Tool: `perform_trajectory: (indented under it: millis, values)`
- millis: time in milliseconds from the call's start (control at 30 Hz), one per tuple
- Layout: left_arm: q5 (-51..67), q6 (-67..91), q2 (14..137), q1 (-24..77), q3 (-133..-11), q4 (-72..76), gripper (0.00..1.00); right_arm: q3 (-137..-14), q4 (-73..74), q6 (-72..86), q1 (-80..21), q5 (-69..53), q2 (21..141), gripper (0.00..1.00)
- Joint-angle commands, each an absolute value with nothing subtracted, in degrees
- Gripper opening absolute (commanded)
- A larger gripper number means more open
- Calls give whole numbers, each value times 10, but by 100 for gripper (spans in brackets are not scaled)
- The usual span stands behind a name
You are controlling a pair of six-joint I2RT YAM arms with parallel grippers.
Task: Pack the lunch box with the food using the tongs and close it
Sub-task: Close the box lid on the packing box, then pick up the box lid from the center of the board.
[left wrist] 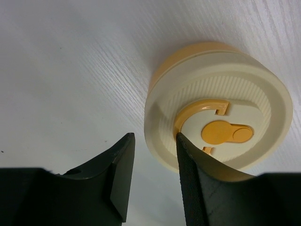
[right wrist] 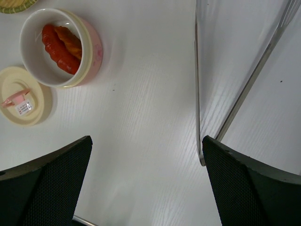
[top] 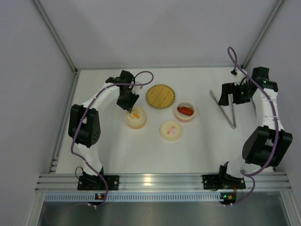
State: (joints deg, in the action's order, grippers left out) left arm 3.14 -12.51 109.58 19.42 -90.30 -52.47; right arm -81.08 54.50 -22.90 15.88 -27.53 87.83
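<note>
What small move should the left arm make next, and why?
Probably close the left end effector on the rim of the cream lid. Its jaws stand apart, straddling that edge: one finger outside over the table, the other over the lid's top beside the orange handle.

Midway along the far edge of the white surface (top: 207, 146) lies a round yellow woven plate (top: 161, 96). Nearer and to its left stands a lidded cream round container (top: 135, 117). Nearer and to its right is a pink round bowl (top: 193, 113) holding red sausage pieces (top: 185, 110), with a loose cream lid (top: 170, 130) just beside it on the near left. Slim silver metal tongs (top: 225, 114) lie well apart, toward the right edge.
</note>
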Motion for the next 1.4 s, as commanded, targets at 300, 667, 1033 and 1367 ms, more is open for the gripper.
perform_trajectory:
  millis: [300, 667, 1033, 1367]
  values:
    - [237, -104, 1055, 121, -1085, -620, 52, -856, 601, -282, 135, -319, 856, 99]
    - [458, -197, 978, 92, -1043, -725, 70, -805, 654, -493, -107, -339, 781, 97]
    - [656, -163, 1006, -53, -1047, -729, 70, -801, 629, -733, -267, -347, 879, 73]
    - [628, -180, 1009, -62, -1028, -746, 70, -804, 566, -809, -337, -298, 996, 60]
